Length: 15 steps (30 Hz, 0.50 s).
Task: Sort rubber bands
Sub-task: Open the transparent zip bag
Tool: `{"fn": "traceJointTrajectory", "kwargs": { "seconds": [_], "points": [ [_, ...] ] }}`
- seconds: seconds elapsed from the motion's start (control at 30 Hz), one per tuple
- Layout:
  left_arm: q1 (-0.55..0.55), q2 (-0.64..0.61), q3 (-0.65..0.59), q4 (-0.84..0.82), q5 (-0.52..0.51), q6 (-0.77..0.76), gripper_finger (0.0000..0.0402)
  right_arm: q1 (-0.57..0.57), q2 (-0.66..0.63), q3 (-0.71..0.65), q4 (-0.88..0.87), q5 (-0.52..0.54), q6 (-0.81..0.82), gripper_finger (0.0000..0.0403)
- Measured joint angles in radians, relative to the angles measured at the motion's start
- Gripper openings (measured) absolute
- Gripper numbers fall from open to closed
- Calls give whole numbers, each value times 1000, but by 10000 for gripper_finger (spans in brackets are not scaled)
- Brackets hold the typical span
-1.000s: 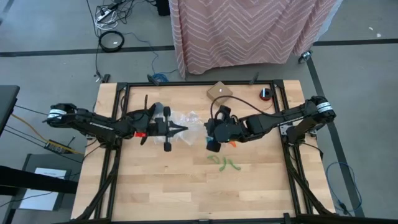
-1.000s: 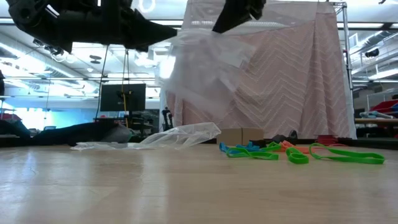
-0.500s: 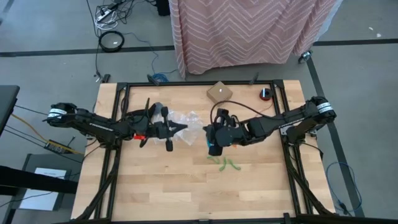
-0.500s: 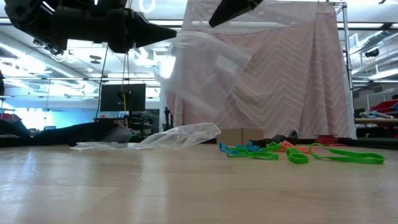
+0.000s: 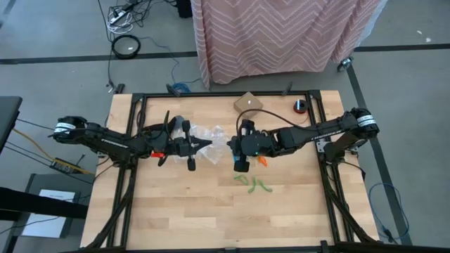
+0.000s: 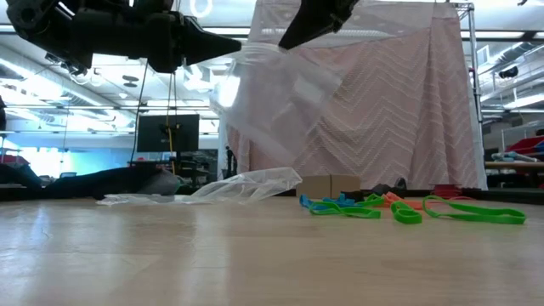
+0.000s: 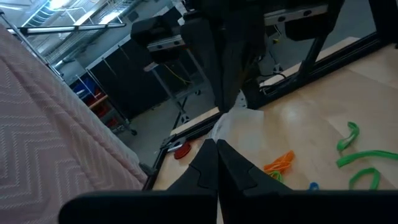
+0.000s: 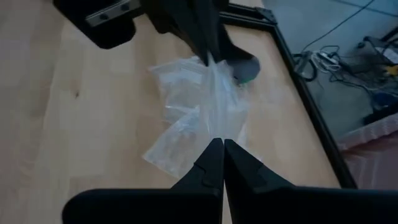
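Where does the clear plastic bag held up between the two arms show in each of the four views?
High view: the clear plastic bag sits mid-table between the left gripper and right gripper.
Low view: upper middle, hanging above the table.
Left wrist view: just beyond the shut fingers.
Right wrist view: centre, stretched to the other arm.
Shared landmark: the green rubber bands, also in the low and left wrist views.

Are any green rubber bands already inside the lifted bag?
No, the green rubber bands lie on the table, apart from the clear bag held above.
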Motion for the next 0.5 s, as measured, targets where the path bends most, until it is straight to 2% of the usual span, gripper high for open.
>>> {"fn": "traceJointTrajectory", "kwargs": {
  "seconds": [0.4, 0.5],
  "points": [
    [0, 0, 0, 25, -14, 2, 0, 3, 0, 0, 27, -60, 8, 0],
    [0, 0, 0, 27, -29, 4, 0, 5, 0, 0, 13, 10, 9, 0]
  ]
}}
